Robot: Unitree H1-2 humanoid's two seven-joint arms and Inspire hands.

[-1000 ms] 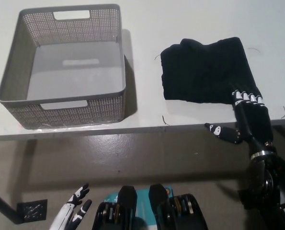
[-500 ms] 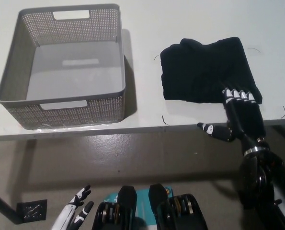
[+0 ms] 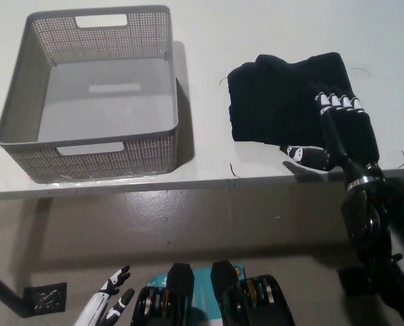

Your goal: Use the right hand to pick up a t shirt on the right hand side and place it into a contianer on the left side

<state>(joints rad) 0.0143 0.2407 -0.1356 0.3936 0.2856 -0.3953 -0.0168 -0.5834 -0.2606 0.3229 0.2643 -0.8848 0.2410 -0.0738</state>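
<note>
A folded black t-shirt (image 3: 283, 98) lies on the white table (image 3: 256, 27) at the right. My black right hand (image 3: 334, 132) is open and stretched over the shirt's near right part, its fingers pointing away from me and its thumb spread out to the left along the shirt's front edge. It holds nothing. A grey perforated basket (image 3: 25, 136) stands empty on the left of the table. My white left hand (image 3: 110, 302) rests low at the bottom left, well below the table, with its fingers apart.
The table's front edge (image 3: 154, 187) runs across the picture below the basket and the shirt. Between basket and shirt lies a strip of bare table. Below the edge is a brownish floor with a small dark square (image 3: 45, 299) at the bottom left.
My right hand has moved forward from the table's front edge onto the near right part of the shirt. The left hand has sunk a little lower.
</note>
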